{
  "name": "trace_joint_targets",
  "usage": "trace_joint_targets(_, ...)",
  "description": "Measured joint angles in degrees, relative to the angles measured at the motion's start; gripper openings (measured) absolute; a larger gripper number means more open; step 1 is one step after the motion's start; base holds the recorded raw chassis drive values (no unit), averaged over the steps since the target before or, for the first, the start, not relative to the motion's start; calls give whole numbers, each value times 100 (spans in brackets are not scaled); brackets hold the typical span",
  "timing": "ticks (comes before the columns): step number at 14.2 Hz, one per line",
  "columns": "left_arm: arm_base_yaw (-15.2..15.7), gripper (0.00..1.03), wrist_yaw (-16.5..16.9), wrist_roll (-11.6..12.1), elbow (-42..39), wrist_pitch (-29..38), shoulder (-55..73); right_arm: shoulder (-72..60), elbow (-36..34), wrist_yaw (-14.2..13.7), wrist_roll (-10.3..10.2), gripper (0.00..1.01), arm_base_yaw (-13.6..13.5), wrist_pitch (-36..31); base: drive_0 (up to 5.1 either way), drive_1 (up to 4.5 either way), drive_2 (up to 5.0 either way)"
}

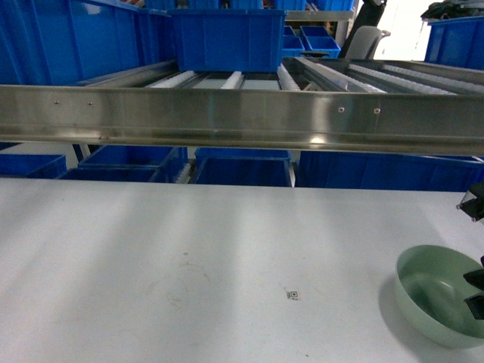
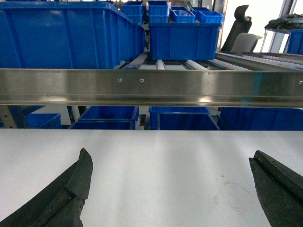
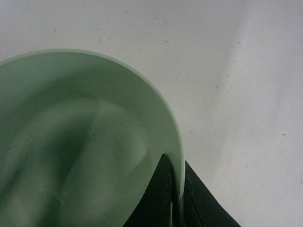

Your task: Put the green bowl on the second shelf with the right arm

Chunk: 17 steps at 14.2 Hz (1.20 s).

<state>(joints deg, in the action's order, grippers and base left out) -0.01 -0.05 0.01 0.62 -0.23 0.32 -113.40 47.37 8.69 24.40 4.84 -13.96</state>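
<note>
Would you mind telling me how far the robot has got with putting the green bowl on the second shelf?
Done: the right gripper has closed on the green bowl's rim, one finger inside, one outside. In hand: that pinch; the bowl still sits on the white table. Left: lifting and shelving it.

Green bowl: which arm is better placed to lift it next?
Right. The right gripper already has one finger inside and one outside the green bowl rim, on the white table. The left gripper is open over bare table, no bowl nearby.
</note>
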Motion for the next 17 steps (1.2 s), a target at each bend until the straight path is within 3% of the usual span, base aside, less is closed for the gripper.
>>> trace_joint_targets(6,0,98,0,0,0,0,0,511,-455,35,-249,2,105,-837,0,0,0)
trace_joint_targets(9,0,98,0,0,0,0,0,1860,-721,363,-669,2,238,-1303,0,0,0)
trace_joint_targets(13,0,98,0,0,0,2,0,4183,-911,726,-1283,2,229,-903,0,0,0)
trace_joint_targets(17,0,98,0,0,0,-2,0,5928,-1381,772,-1648,2,234,-533,0,0,0)
